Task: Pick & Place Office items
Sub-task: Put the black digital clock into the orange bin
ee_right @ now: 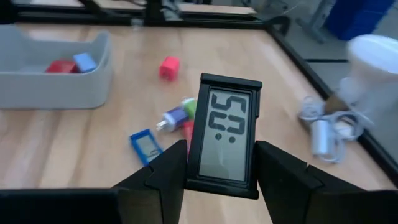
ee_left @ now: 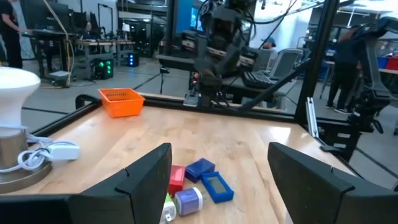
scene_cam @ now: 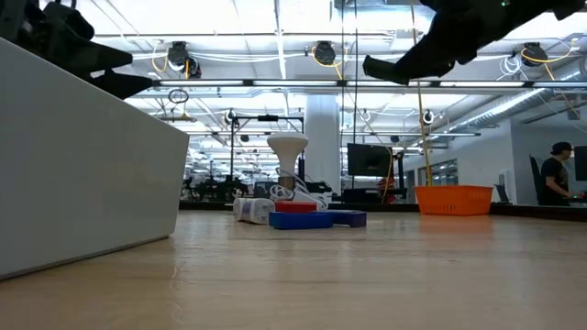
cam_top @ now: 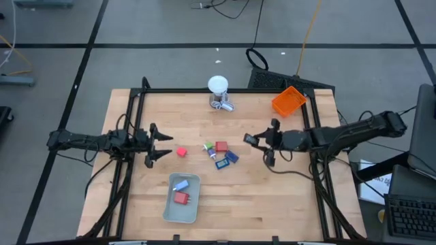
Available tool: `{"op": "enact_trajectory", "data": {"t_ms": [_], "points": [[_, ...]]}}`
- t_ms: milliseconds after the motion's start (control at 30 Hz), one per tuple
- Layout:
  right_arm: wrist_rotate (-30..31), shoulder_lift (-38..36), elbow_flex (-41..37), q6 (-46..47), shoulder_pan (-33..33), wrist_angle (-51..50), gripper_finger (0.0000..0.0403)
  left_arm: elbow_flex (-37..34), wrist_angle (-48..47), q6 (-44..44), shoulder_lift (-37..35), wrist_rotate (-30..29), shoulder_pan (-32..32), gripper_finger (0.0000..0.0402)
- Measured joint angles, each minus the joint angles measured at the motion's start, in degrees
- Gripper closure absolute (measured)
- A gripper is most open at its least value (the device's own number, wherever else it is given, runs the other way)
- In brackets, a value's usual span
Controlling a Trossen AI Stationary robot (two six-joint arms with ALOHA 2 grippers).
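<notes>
Two office items, a red block [cam_top: 181, 198] and a light-blue piece [cam_top: 181, 184], already sit in the pale grey tray [cam_top: 169, 207], so it's maybe a quarter done by my guess. A loose red cube [cam_top: 181, 152] and a small cluster [cam_top: 220, 154] of red, blue and green-white bits lie mid-table. The right gripper [ee_right: 219, 163] is clamped on a little black digital clock [ee_right: 226, 134], held above the table right of the cluster. The left gripper [ee_left: 219, 180] hovers spread wide and empty, just left of the red cube.
</notes>
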Motion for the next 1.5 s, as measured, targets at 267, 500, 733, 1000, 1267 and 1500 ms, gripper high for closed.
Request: {"op": "enact_trajectory", "data": {"t_ms": [267, 500, 733, 1000, 1267, 1500], "points": [[0.04, -2.14, 0.00, 0.91, -8.87, -4.63, 0.0238, 0.02, -1.46, -0.42, 0.03, 0.94, -0.03, 0.0153], [0.02, -2.39, 0.02, 2.90, -17.85, -8.57, 0.0238, 0.02, -1.62, 0.02, 0.03, 0.89, -0.03, 0.0149], [-0.10, -2.36, 0.02, 6.04, -27.33, -9.82, 0.0238, 0.07, -3.83, 1.31, 0.03, 0.87, -0.03, 0.0132], [-0.26, -2.37, -2.15, 7.33, -37.00, -10.52, 0.0238, 0.09, -8.00, -0.55, 0.03, 0.87, -0.03, 0.0140], [-4.64, -2.42, -4.81, 7.40, -45.87, -10.26, 0.0238, 0.09, -7.50, 0.40, 0.05, 0.84, -0.03, 0.0155], [-6.37, -2.42, -7.40, 7.35, -52.32, -10.29, 0.0238, 0.09, -7.50, -0.11, 0.05, 0.83, -0.03, 0.0149]]}}
